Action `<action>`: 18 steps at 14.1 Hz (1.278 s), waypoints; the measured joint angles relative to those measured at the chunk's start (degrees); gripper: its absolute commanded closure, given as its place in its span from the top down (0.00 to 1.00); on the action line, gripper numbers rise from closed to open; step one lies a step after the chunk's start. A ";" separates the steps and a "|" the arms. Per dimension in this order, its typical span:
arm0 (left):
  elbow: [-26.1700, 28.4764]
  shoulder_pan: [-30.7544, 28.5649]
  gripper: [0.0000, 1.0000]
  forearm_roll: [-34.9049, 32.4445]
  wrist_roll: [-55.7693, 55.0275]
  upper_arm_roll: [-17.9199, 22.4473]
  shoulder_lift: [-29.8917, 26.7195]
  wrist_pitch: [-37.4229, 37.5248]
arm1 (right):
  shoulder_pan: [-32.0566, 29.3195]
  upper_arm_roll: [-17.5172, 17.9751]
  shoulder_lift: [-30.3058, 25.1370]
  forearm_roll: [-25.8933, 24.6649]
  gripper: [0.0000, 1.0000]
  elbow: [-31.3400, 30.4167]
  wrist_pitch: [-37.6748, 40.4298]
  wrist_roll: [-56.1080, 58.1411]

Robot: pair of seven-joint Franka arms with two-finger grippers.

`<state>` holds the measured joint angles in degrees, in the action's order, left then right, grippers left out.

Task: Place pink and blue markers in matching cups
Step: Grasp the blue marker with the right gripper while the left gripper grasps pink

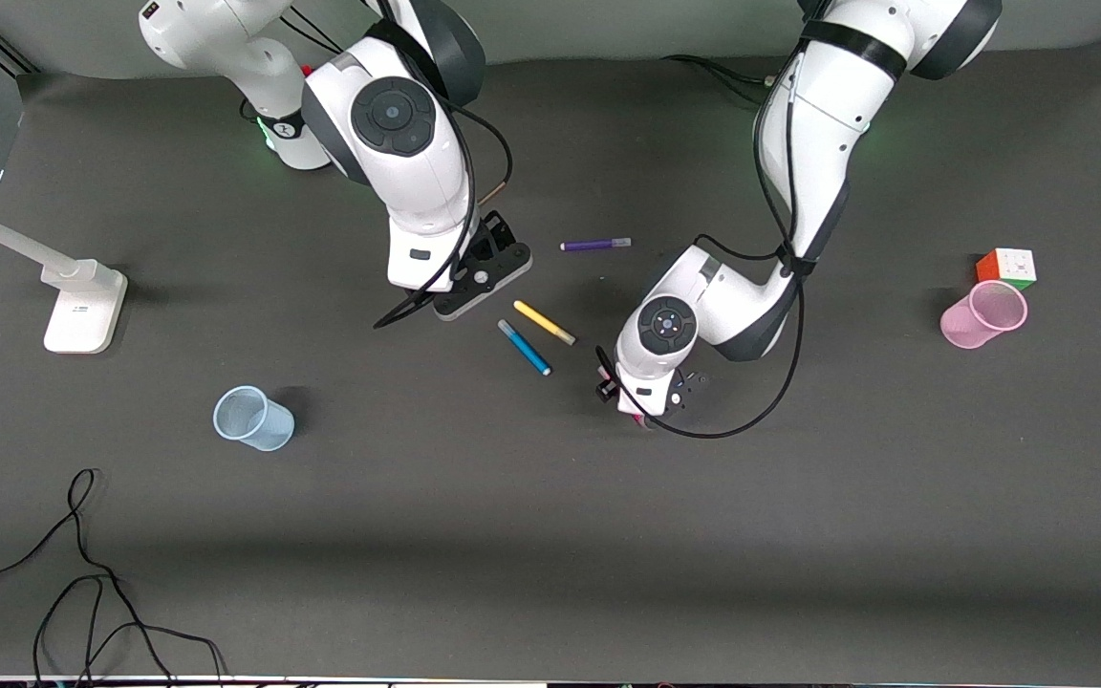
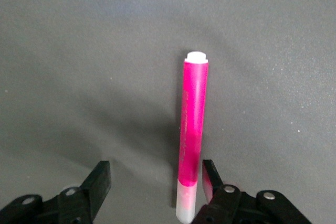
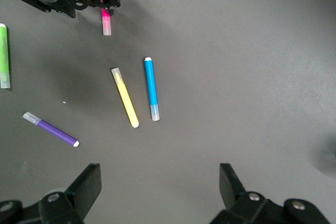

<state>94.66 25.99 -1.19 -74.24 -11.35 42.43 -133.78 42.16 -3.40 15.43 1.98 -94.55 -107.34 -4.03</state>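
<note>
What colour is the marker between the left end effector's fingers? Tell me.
Magenta pink marker with a pale cap end, clearest in the left wrist view; the open left end effector straddles it.

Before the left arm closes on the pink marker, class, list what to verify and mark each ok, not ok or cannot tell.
1. Left gripper fingers open: ok.
2. Pink marker between those fingers: ok, though it sits close beside one finger, off centre.
3. Marker lying flat on the table: ok.
4. Pink cup upright, mouth unobstructed: ok; the puzzle cube stands right beside it.
5. Right gripper open, up over the table: ok.
6. Blue marker lies apart from the left gripper: ok.
</note>
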 measured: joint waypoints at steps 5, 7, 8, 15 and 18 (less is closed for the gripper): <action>-0.06 0.01 0.70 -0.27 0.00 0.60 0.13 -0.07 | 0.01 0.00 0.23 0.00 1.00 -1.47 -2.93 0.01; -0.18 0.05 0.69 -0.29 0.00 0.60 0.42 -0.17 | 0.23 0.05 0.68 0.00 1.00 -3.48 -6.10 0.03; -0.48 0.08 0.54 -0.30 0.00 0.60 0.71 -0.19 | 0.40 0.05 0.96 0.00 1.00 -4.75 -7.83 0.03; -1.96 1.02 0.00 -6.66 -0.73 0.56 1.41 -1.23 | 2.46 0.11 6.17 0.00 1.00 -12.80 -22.16 0.03; -2.18 0.82 0.00 -6.88 -0.80 0.92 1.38 -0.86 | 2.65 0.06 8.06 -0.01 1.00 -15.61 -27.09 0.03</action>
<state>92.49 26.81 -8.07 -75.04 -10.43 43.81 -134.64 44.81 -3.35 23.49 1.97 -110.16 -134.43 -4.00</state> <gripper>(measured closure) 0.828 0.000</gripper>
